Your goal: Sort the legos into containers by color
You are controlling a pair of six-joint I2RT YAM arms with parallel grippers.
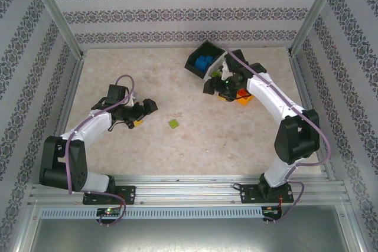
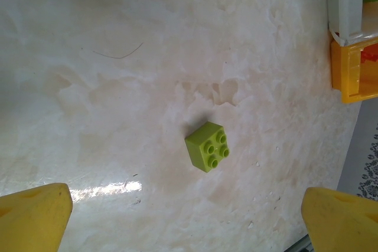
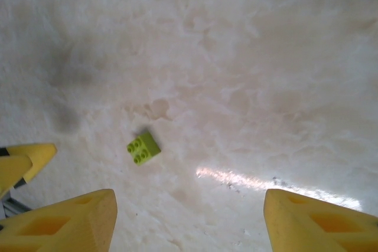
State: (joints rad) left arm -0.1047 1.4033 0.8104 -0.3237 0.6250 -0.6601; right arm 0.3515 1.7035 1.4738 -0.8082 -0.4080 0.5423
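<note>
Lego (image 2: 208, 146), lime green, four studs up, lies on the bench (image 2: 106, 98). I hold left gripper (image 2: 188, 219) and right gripper (image 3: 194, 222) released. Overhead, blue legos (image 1: 204, 62) sit in the black bin (image 1: 208, 46).

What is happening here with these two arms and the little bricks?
Two robot arms are sorting bricks by colour. The black bin already holds blue bricks. One lime brick lies alone on the table. The left claw is open and empty, pointed at it. The right claw, also open, is beside the orange bin.
</note>
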